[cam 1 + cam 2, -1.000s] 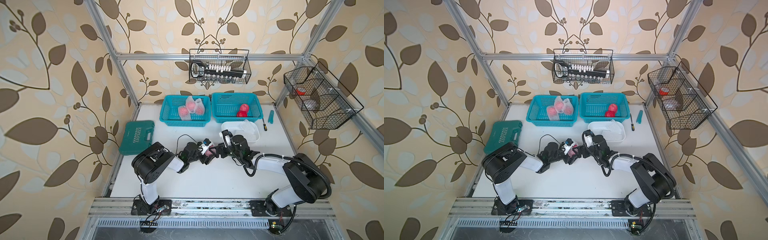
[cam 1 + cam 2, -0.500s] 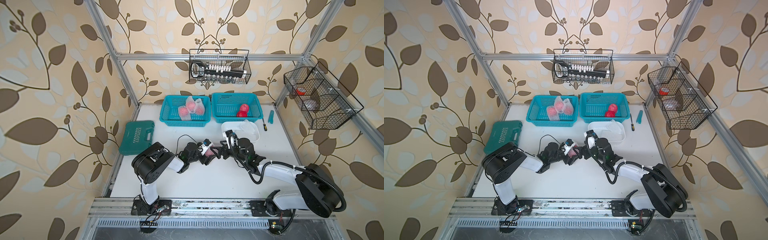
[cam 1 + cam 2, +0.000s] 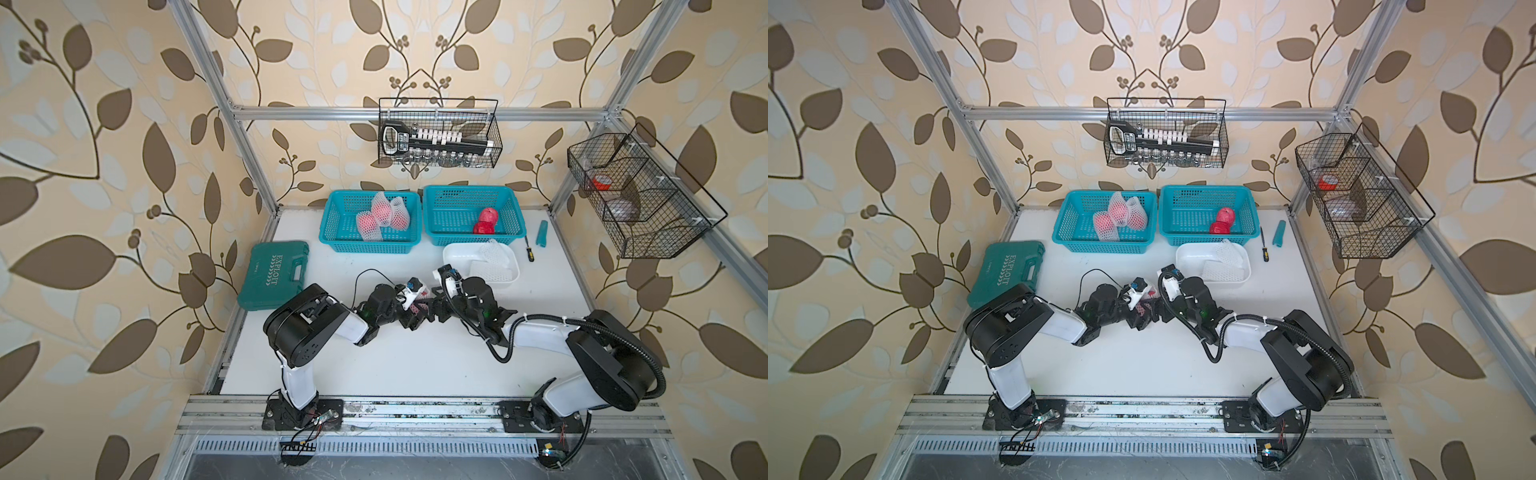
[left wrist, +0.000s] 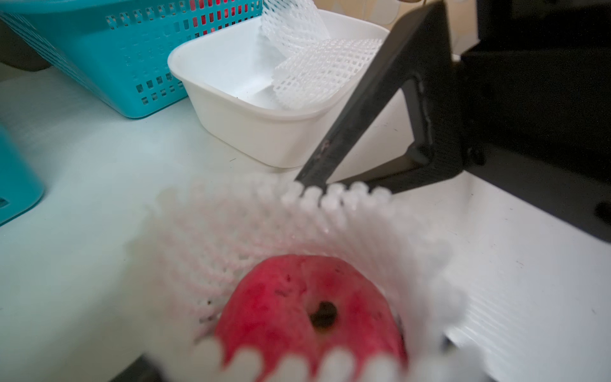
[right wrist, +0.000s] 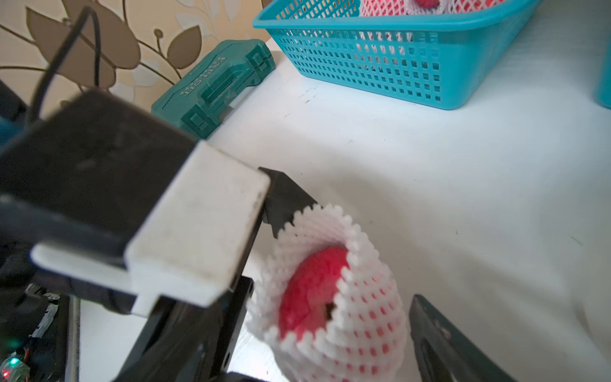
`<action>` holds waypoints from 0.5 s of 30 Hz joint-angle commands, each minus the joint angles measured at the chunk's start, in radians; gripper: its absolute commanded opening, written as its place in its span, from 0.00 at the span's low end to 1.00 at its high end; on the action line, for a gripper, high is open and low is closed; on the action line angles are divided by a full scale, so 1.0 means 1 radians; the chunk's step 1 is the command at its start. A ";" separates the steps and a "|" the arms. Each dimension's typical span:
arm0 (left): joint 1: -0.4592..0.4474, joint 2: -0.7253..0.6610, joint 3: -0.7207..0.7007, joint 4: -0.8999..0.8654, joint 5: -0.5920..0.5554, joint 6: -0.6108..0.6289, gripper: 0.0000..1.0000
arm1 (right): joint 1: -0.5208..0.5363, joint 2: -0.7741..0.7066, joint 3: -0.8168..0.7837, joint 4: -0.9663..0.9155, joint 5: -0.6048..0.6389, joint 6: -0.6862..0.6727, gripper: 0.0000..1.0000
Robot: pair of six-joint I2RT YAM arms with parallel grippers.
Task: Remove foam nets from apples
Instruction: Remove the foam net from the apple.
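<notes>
The apple [image 5: 309, 294] is being gripped in its net [image 5: 367, 307] by the left claw [image 3: 412, 315], the mouth facing up and back toward the left wrist camera, near the wide-spread right claw [image 3: 435, 309].

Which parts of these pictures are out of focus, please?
Left wrist view: foam net blurs toward the lens, white tray behind sharper. Right wrist view: apple fairly sharp, left arm's white block soft. In both top views the table is sharp, evenly lit.
</notes>
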 commanded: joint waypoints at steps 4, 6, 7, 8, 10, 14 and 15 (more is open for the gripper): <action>-0.008 -0.048 0.019 0.007 0.015 0.004 0.87 | 0.007 0.081 0.088 -0.003 0.002 -0.012 0.78; -0.008 -0.052 0.017 0.007 0.011 0.006 0.87 | 0.008 0.093 0.096 0.001 -0.002 -0.011 0.67; -0.008 -0.052 0.016 0.005 0.011 0.006 0.87 | 0.007 0.097 0.096 0.005 -0.004 -0.009 0.59; -0.008 -0.054 0.017 0.004 0.009 0.007 0.87 | 0.007 0.101 0.099 0.006 -0.005 -0.007 0.52; -0.008 -0.055 0.015 0.002 0.004 0.008 0.87 | 0.008 0.106 0.105 0.004 -0.012 -0.007 0.45; -0.007 -0.060 0.013 0.002 -0.001 0.011 0.87 | 0.007 0.093 0.097 0.007 -0.020 -0.007 0.33; -0.008 -0.060 0.013 0.000 -0.002 0.012 0.87 | 0.007 0.085 0.093 0.012 -0.021 -0.008 0.29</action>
